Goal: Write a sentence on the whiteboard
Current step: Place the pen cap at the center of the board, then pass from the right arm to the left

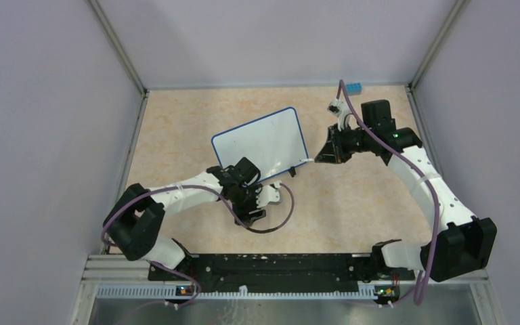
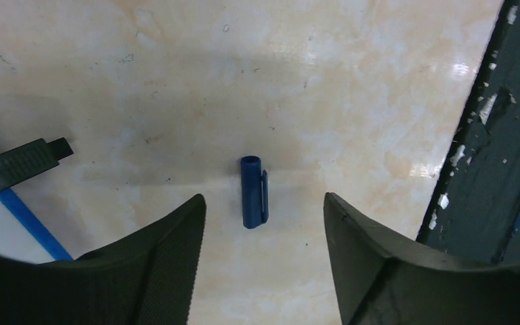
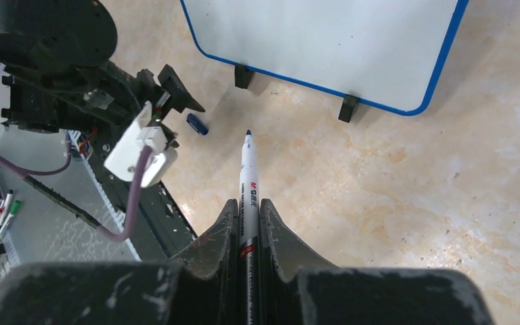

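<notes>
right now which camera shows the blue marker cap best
The left wrist view: the cap lies large and sharp mid-frame, with its clip visible. The right wrist view shows it only as a small blue shape far off. In the top view I cannot make it out.

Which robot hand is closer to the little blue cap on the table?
Left. The left gripper hovers open directly over the blue cap; the right gripper, holding the marker, sits well away from it.
</notes>
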